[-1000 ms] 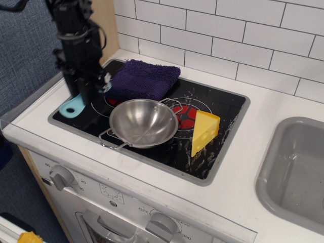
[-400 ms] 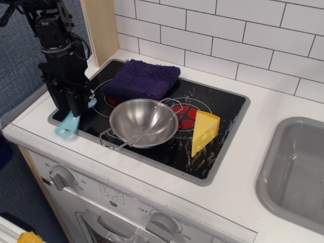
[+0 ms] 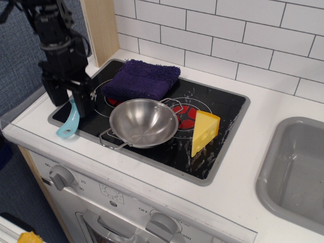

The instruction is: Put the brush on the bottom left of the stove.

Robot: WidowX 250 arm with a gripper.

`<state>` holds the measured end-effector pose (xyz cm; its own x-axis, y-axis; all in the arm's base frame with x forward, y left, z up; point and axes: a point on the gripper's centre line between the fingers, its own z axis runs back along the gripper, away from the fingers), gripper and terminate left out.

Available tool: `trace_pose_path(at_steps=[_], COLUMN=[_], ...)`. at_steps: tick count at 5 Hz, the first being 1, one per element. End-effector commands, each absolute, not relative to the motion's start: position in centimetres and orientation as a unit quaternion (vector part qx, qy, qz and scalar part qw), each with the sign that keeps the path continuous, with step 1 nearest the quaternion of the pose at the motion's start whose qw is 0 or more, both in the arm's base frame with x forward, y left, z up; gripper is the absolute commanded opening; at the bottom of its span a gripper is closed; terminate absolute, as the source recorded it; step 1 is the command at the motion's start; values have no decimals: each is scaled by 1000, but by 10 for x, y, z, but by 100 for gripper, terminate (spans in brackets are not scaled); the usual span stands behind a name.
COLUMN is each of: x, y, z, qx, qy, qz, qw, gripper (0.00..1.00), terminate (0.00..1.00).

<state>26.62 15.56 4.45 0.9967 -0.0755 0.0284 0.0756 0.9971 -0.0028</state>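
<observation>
The light-blue brush (image 3: pixel 68 124) lies at the front left corner of the black stove (image 3: pixel 225 114), its rounded handle end on the grey rim. Its bristle end is hidden behind my gripper. My gripper (image 3: pixel 68 101) hangs just above the brush, with its black fingers spread either side of the handle. The jaws look open and not clamped on the brush.
A steel pan (image 3: pixel 143 122) sits mid-stove right of the gripper. A purple cloth (image 3: pixel 142 78) lies on the back left burner. A yellow cheese wedge (image 3: pixel 204 131) stands right of the pan. A grey sink (image 3: pixel 298 167) is at far right. A wooden panel (image 3: pixel 101 30) stands behind.
The gripper carried the brush from beside the purple cloth forward and left to the stove's front left corner. Its fingers have since spread apart, and the brush rests on the stove.
</observation>
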Motion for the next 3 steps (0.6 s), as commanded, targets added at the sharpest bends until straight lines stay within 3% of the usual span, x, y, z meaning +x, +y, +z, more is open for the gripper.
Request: trace_pose_path(at_steps=[1, 2, 3], x=[275, 275, 275], y=[158, 158, 158], z=[91, 91, 91], qx=[31, 31, 31], qy=[-49, -49, -49], qz=[-25, -25, -25], qw=[998, 998, 998], gripper=[100, 100, 100], terminate=[0, 0, 100])
